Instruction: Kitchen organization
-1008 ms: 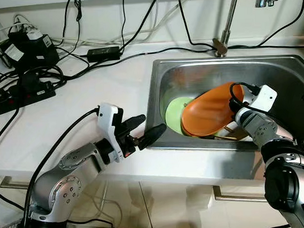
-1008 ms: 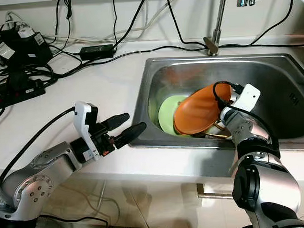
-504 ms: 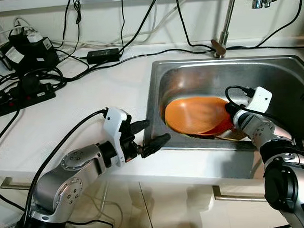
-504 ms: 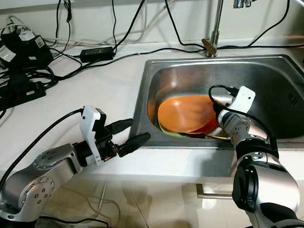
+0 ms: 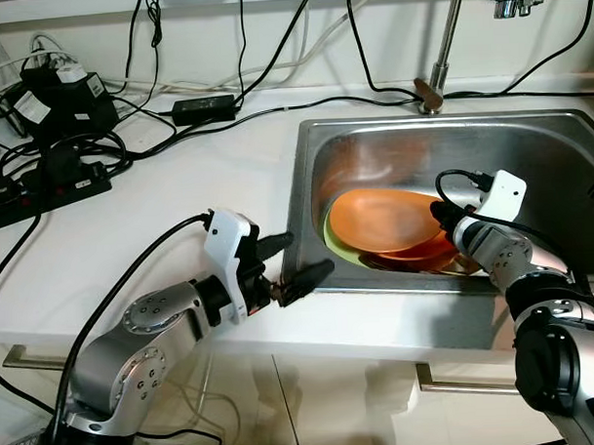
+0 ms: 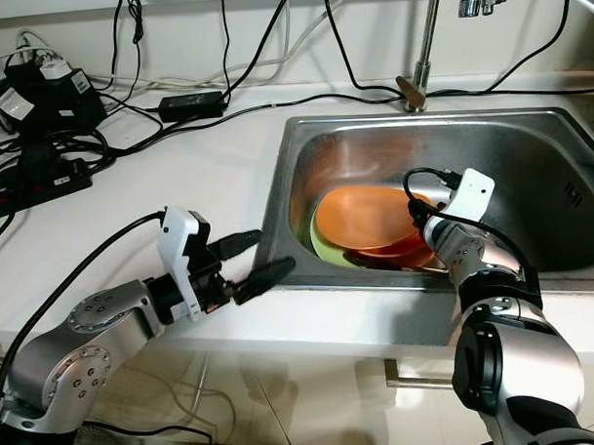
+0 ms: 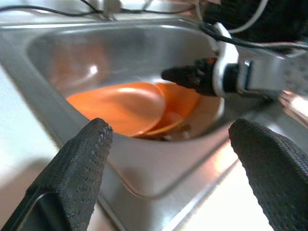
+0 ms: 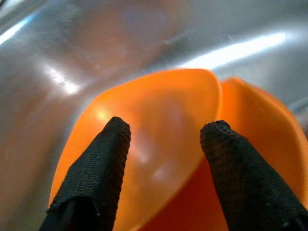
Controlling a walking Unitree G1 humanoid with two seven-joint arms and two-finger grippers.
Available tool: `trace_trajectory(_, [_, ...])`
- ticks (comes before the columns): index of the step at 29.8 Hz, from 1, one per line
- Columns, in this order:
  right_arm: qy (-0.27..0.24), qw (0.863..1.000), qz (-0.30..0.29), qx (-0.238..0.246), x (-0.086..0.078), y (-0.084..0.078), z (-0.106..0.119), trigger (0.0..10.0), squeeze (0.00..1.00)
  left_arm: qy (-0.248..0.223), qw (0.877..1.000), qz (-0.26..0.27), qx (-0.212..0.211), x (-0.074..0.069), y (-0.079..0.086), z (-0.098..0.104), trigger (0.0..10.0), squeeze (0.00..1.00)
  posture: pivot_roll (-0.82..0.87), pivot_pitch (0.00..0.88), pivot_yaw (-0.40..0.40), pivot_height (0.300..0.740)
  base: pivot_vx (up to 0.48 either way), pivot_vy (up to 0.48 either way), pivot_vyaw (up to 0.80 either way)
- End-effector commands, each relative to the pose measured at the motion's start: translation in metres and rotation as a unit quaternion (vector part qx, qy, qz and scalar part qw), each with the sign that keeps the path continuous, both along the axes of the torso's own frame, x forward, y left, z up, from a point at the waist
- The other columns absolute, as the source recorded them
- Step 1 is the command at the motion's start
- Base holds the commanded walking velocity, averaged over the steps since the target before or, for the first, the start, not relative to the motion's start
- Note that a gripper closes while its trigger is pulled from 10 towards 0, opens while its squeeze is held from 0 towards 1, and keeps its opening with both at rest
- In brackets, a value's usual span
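Note:
An orange plate (image 5: 385, 217) lies nearly flat in the steel sink (image 5: 528, 141), on top of a light green plate (image 5: 332, 239) and a second orange dish (image 5: 430, 250). My right gripper (image 5: 440, 215) is low in the sink at the plate's right rim. In the right wrist view its fingers (image 8: 103, 159) stand open, with the orange plate (image 8: 159, 120) just beyond the tips and nothing between them. My left gripper (image 5: 296, 261) hovers open over the counter's front edge, by the sink's left rim. The left wrist view looks between its fingers (image 7: 79, 163) at the orange plate (image 7: 120, 106).
The faucet (image 5: 439, 51) rises behind the sink. Power strips, adapters and tangled black cables (image 5: 55, 143) crowd the back left of the white counter (image 5: 160, 213). A black power brick (image 5: 203, 106) lies near the wall. A drawer handle (image 5: 459, 381) sits below the counter.
The orange plate went from tilted up on edge to lying flat on the stack in the sink. My right gripper stayed at about the same height. The left gripper shifted slightly toward the sink.

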State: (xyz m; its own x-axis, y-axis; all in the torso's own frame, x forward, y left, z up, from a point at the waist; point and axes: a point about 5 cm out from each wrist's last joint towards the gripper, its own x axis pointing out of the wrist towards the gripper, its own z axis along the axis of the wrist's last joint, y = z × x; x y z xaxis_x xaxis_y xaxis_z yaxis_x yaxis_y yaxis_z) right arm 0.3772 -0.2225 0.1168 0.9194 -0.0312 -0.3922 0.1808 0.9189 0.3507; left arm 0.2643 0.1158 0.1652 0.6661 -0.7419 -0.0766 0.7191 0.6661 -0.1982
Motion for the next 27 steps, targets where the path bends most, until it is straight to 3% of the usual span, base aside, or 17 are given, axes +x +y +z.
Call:
trace_trajectory(1, [-0.023, 0.998, 0.041, -0.039, 0.0, 0.008, 0.001, 10.0, 1.0, -0.024, 0.998, 0.052, 0.01, 0.008, 0.011, 0.004, 10.0, 0.0, 0.0, 0.016, 0.1, 0.74, 0.0, 0.0, 0.0])
trace_trajectory(3, [-0.026, 0.997, 0.049, -0.046, 0.0, 0.009, 0.001, 10.0, 1.0, -0.027, 0.998, 0.057, 0.013, 0.008, 0.011, 0.004, 10.0, 0.0, 0.0, 0.016, 0.1, 0.74, 0.0, 0.0, 0.0])
trace_trajectory(6, [-0.075, 0.99, 0.082, -0.084, -0.001, 0.016, 0.006, 10.0, 1.0, -0.056, 0.994, 0.094, 0.025, 0.013, 0.014, 0.007, 10.0, 0.0, 0.0, 0.016, 0.098, 0.74, 0.0, 0.0, 0.0])
trace_trajectory(7, [-0.103, 0.983, 0.098, -0.113, -0.002, 0.019, 0.01, 10.0, 0.77, -0.068, 0.991, 0.117, 0.019, 0.016, 0.015, 0.01, 10.0, 0.0, -0.01, 0.016, 0.099, 0.74, 0.0, 0.0, 0.0])
trace_trajectory(8, [-0.134, 0.975, 0.116, -0.136, -0.003, 0.024, 0.014, 10.0, 0.13, -0.089, 0.984, 0.152, 0.026, 0.019, 0.019, 0.013, 10.0, 0.0, -0.01, 0.014, 0.1, 0.74, 0.0, 0.0, 0.0])
trace_trajectory(9, [-0.134, 0.975, 0.116, -0.136, -0.003, 0.024, 0.014, 10.0, 0.13, -0.089, 0.984, 0.152, 0.026, 0.019, 0.019, 0.013, 10.0, 0.0, -0.01, 0.014, 0.1, 0.74, 0.0, 0.0, 0.0])
trace_trajectory(10, [-0.175, 0.962, 0.137, -0.16, -0.007, 0.032, 0.02, 10.0, 0.0, -0.124, 0.97, 0.204, 0.046, 0.023, 0.023, 0.015, 10.0, 0.0, -0.02, 0.012, 0.103, 0.74, 0.0, 0.0, 0.0])
trace_trajectory(12, [-0.202, 0.953, 0.142, -0.176, -0.011, 0.036, 0.024, 10.0, 0.0, -0.143, 0.96, 0.235, 0.052, 0.023, 0.024, 0.014, 10.0, 0.0, -0.02, 0.012, 0.103, 0.74, 0.0, 0.0, 0.0])
trace_trajectory(17, [-0.265, 0.937, 0.144, -0.175, -0.025, 0.046, 0.038, 10.0, 0.0, -0.16, 0.951, 0.258, 0.057, 0.018, 0.018, 0.011, 10.0, 0.0, -0.04, 0.004, 0.107, 0.74, 0.0, 0.0, 0.0])
trace_trajectory(19, [-0.291, 0.928, 0.16, -0.171, -0.035, 0.058, 0.044, 10.0, 0.0, -0.179, 0.944, 0.267, 0.068, 0.016, 0.017, 0.011, 10.0, 0.0, -0.05, 0.003, 0.106, 0.74, 0.0, 0.0, 0.0])
trace_trajectory(23, [-0.299, 0.925, 0.166, -0.168, -0.039, 0.063, 0.046, 10.0, 0.0, -0.186, 0.942, 0.269, 0.072, 0.016, 0.017, 0.011, 10.0, 0.0, -0.05, 0.003, 0.107, 0.74, 0.0, 0.0, 0.0])
trace_trajectory(27, [-0.326, 0.912, 0.182, -0.172, -0.052, 0.08, 0.055, 10.0, 0.0, -0.187, 0.934, 0.295, 0.075, 0.017, 0.02, 0.006, 10.0, 0.0, -0.06, 0.0, 0.103, 0.74, 0.0, -0.124, 0.0])
